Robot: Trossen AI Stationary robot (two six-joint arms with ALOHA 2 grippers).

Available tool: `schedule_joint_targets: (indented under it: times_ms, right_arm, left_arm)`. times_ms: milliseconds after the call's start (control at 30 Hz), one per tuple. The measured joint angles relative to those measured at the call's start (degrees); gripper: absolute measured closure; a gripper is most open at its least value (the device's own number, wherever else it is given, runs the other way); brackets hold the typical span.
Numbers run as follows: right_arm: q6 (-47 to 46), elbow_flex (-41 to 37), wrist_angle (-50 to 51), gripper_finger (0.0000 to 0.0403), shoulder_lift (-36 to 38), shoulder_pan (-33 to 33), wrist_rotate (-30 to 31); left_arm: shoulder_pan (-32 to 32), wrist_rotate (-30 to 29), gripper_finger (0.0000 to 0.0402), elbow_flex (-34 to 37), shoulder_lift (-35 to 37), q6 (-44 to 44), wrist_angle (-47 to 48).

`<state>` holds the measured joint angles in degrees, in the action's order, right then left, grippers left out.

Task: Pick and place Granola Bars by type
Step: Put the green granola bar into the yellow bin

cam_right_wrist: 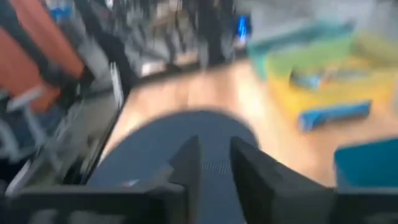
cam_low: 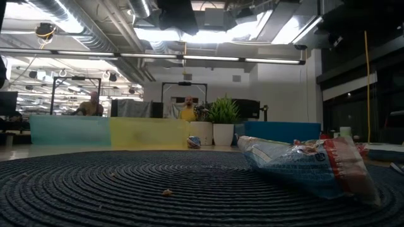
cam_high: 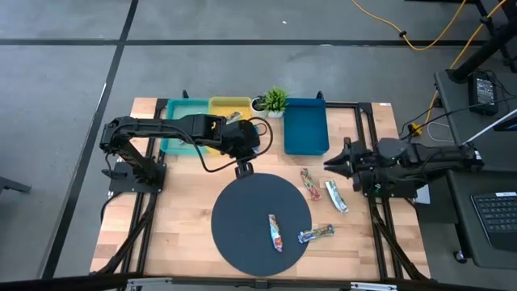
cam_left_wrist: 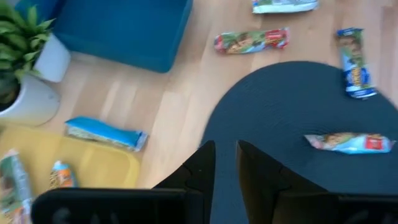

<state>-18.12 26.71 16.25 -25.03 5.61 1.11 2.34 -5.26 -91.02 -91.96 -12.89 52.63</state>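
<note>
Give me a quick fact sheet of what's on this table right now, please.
Bins: teal tray, yellow tray, blue tray
Mat: round dark mat
Bars on mat: one; another lies across its edge
Bars on wood: two, plus a blue bar beside the yellow tray
Left gripper: empty, narrow gap between fingers
Right gripper: empty
Plant: potted plant

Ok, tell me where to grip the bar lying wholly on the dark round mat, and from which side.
Grip that bar across its narrow middle, coming straight down from above. It lies flat on the mat, long axis running roughly front to back, so the fingers should close on its two long edges. The crimped ends look too thin to hold well.
</note>
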Motion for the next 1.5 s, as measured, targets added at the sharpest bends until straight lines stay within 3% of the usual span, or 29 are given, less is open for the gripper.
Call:
schedule_joint_targets:
  times_ms: [233,400,633,767,1100,1500]
  right_arm:
    - [-6.51,10.48,17.03,0.0211,-9.94,4.26,-3.47]
    - [-17.99,18.78,32.94,0.0207,-17.65,8.62,3.10]
    - [-47.55,22.89,45.86,0.0211,-27.52,14.57,6.44]
    - [-59.01,20.72,47.81,0.0211,-31.73,17.51,4.57]
    - [-65.62,15.68,45.95,0.0206,-37.19,20.23,1.31]
    - [-65.69,8.13,36.04,0.0070,-40.34,18.56,-0.86]
  left_arm:
    - [0.07,-5.44,0.0343,0.00,-0.01,0.14,3.07]
    - [0.07,-6.98,0.0343,0.00,-0.01,0.14,3.35]
    - [0.11,-8.09,0.0343,0.00,-0.01,2.54,3.33]
    - [0.15,-9.25,0.0343,0.00,-0.01,5.99,3.33]
    - [0.51,-10.59,0.0343,0.02,-0.03,8.75,2.52]
    - [0.49,-8.63,0.0343,0.04,-0.03,8.62,2.44]
